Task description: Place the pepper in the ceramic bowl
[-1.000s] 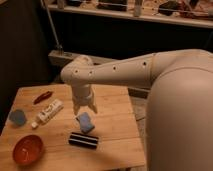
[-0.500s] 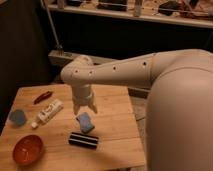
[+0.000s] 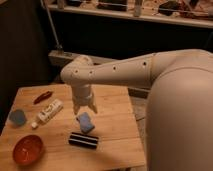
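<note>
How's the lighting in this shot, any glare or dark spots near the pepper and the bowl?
Camera view: dim, warm light, background nearly black. No strong glare on the ceramic bowl; the pepper reads dark against the pale table. The gripper, open, hangs just above the blue sponge, in even light.

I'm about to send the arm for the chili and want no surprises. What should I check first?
1. Two-finger gripper open and empty, above the middle of the wooden table: ok.
2. Small dark red chili pepper lies uncovered near the table's far left corner: ok.
3. Glossy orange-red ceramic bowl upright at the near left corner, looks empty: ok.
4. Gripper lined up over the pepper: not ok; it hangs just behind the blue rectangular block.
5. White tube with dark print lies between pepper and bowl; carry clearance: cannot tell.
</note>
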